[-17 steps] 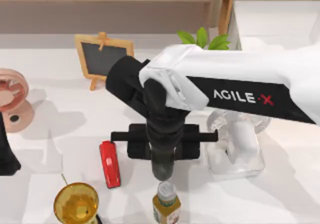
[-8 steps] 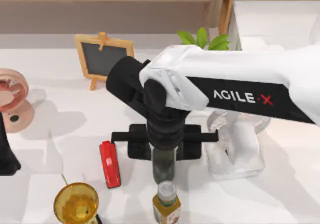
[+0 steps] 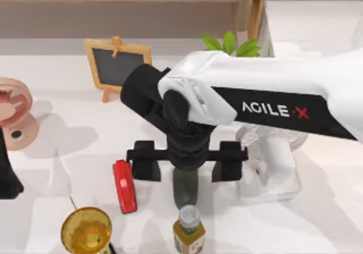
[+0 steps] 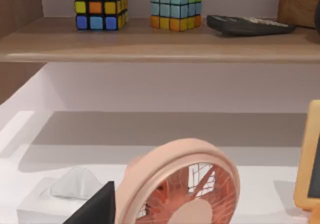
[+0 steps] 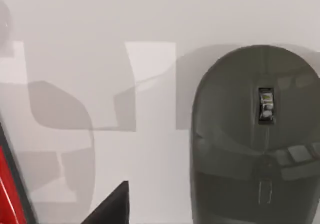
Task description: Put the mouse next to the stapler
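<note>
The dark grey mouse lies on the white table, just right of the red stapler, with a small gap between them. My right gripper hovers directly above the mouse, open, its black fingers spread wide to either side and holding nothing. In the right wrist view the mouse rests flat on the table, one fingertip shows beside it, and the stapler's red edge sits at the frame's border. My left arm stays parked at the table's left edge.
A yellow-labelled bottle stands right in front of the mouse, with a golden goblet to its left. A clear white fan stands to the right. Farther off are a pink fan, a small chalkboard and a plant.
My right gripper's fingers have spread apart and let go of the mouse, which now lies on the table by the stapler. The left arm has not moved.
</note>
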You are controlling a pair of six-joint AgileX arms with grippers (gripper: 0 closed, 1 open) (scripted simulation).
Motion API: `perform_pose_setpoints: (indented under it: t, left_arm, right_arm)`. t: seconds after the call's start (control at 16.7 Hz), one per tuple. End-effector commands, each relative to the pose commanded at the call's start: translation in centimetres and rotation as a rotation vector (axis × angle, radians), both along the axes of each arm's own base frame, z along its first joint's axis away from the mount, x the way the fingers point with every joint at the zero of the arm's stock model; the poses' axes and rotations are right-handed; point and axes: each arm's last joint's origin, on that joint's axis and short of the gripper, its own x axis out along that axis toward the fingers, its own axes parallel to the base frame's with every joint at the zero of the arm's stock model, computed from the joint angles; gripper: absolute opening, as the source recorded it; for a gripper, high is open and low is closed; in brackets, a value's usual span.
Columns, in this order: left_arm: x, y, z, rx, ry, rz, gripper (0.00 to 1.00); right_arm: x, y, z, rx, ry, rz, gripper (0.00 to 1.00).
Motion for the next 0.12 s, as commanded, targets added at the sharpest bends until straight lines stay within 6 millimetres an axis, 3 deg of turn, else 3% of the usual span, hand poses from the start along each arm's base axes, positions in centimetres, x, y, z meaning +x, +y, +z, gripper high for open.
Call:
perform_pose_setpoints:
  t: [0.12]
  left_arm:
    - [0.00, 0.00, 0.00, 0.000, 0.000, 0.000, 1.00]
  right_arm:
    - [0.00, 0.00, 0.00, 0.000, 0.000, 0.000, 1.00]
